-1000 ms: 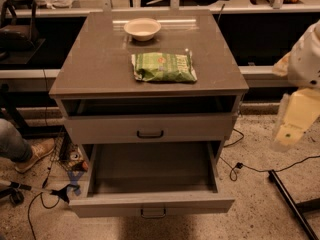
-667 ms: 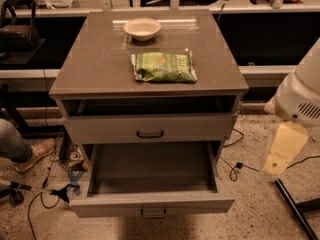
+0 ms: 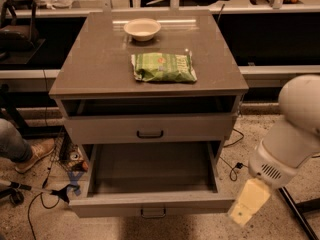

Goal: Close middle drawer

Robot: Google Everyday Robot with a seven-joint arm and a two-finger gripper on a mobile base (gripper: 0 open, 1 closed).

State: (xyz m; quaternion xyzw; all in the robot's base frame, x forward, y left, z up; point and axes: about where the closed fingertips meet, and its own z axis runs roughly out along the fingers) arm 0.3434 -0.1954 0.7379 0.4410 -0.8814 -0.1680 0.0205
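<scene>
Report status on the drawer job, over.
Pale yellow gripper low beside the drawer's right front corner, contact unclear. Wide grey middle drawer with dark bar handle pulled far out. Nothing seen inside blocking it.

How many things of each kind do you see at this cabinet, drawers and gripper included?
Bowl: 1, on the cabinet top.
Green snack bag: 1, on the same top.
Drawers: 2, upper drawer and pulled-out middle drawer.
Gripper: 1, low beside the middle drawer's front corner, picture right.
Total: 5
</scene>
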